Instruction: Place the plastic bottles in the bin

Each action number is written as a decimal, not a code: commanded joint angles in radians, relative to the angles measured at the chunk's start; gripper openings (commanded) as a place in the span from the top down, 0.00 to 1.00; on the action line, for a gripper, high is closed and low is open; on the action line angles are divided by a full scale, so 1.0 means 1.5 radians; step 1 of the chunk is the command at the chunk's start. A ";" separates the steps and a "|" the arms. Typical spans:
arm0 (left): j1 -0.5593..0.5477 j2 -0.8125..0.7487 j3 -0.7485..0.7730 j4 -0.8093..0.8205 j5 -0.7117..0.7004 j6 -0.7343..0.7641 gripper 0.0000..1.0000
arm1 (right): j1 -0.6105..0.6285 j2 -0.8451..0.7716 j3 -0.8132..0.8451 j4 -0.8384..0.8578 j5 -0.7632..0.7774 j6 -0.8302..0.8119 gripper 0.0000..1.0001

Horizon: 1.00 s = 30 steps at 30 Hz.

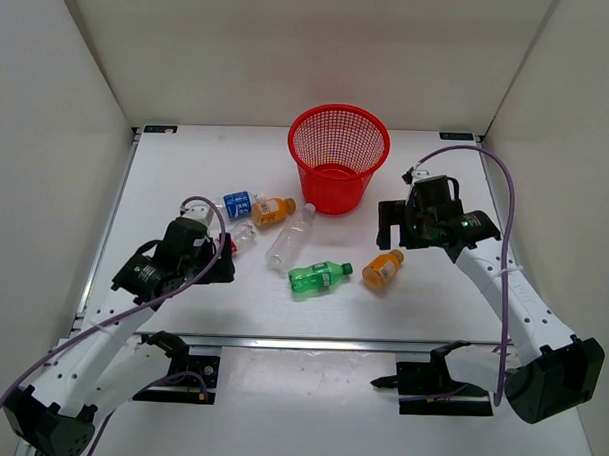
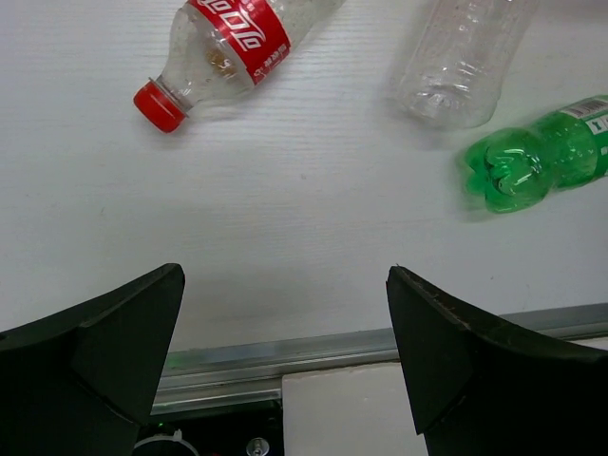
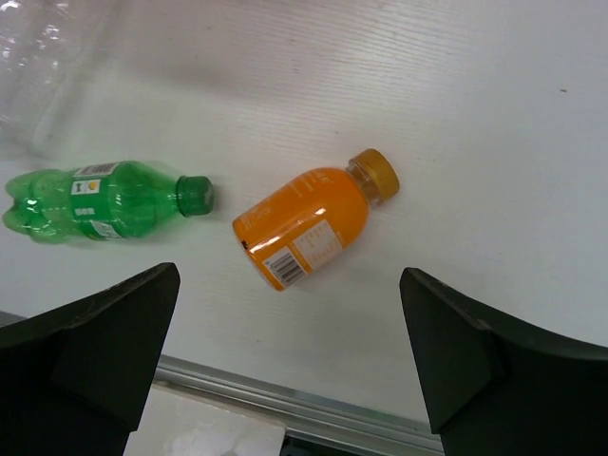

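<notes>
My right end effector hung spread and empty over the orange bottle, which lay on its side on the bench, short of the bin. The left end effector was also spread. I judged the bottle light, slick and roll-prone, so best pinched across its labelled belly. It had open room except on the left, by the green bottle's cap, with the near rail close.

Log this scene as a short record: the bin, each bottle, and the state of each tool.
bin: upright at the far side, no bottle seen inside
blue-labelled bottle: lying, left of the bin
far orange bottle: lying beside the blue-labelled bottle
tall clear bottle: lying, centre
green bottle: lying, nearer than the tall clear bottle
near orange bottle: lying, right of the green bottle
red-capped bottle: lying by the left tool
left tool: open, empty
right tool: open, empty, above the near orange bottle
</notes>
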<state>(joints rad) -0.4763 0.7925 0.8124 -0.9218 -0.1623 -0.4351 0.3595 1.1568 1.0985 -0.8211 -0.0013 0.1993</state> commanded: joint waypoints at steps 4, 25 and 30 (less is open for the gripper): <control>-0.027 0.034 0.018 0.047 0.035 0.023 0.01 | 0.015 -0.024 -0.053 0.039 -0.014 0.079 0.01; -0.018 0.055 0.002 0.084 0.060 0.052 0.01 | 0.034 0.050 -0.216 0.176 0.156 0.490 0.01; -0.017 0.067 0.011 0.075 0.060 0.047 0.01 | 0.048 0.101 -0.240 0.211 0.133 0.507 0.01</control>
<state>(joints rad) -0.4988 0.8902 0.8120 -0.8112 -0.0780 -0.3660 0.4149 1.2667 0.7490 -0.5816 0.1745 0.8871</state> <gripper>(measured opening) 0.989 0.992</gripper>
